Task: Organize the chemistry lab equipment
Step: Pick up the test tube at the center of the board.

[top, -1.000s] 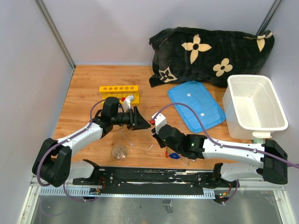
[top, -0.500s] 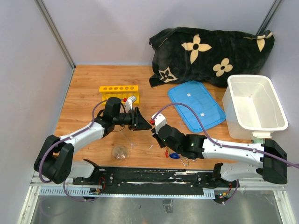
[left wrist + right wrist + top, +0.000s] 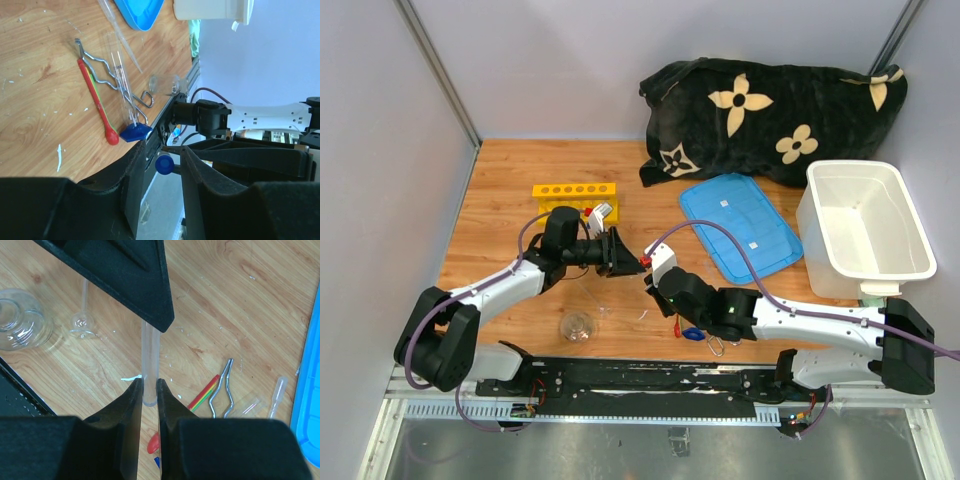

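Wooden table (image 3: 500, 180), clear tube (image 3: 150, 360), glass flask (image 3: 578, 326)

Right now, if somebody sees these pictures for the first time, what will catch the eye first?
At mid-table the jaws of the right arm pinch a clear test tube, whose blue cap sits between the jaws of the left arm. At the far right lies a black cloth with cream flowers, with a bright blue lid and a white tub before it.

Your arms (image 3: 500, 288) are white with black joints; left tool (image 3: 162, 167) and right tool (image 3: 150, 390) are black, with purple cables (image 3: 720, 232) looping.
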Robot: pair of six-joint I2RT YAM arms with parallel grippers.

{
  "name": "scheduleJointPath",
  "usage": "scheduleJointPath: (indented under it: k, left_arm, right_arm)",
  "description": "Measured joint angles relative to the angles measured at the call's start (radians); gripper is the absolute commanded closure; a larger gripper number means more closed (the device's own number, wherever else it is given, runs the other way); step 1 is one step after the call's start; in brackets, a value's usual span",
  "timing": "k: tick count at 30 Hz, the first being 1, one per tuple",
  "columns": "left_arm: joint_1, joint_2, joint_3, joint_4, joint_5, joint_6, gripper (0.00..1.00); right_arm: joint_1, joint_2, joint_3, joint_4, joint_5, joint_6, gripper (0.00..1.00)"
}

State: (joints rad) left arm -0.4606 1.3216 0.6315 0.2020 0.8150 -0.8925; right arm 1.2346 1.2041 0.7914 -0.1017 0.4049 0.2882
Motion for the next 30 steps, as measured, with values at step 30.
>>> scheduleJointPath:
  k: [30]
  left_arm:
    - [-0.002,0.0,0.05,-0.084,-0.024,0.051,1.0]
  right_arm:
    - [0.0,0.013,0.0,0.006,0.007,0.001,0.83]
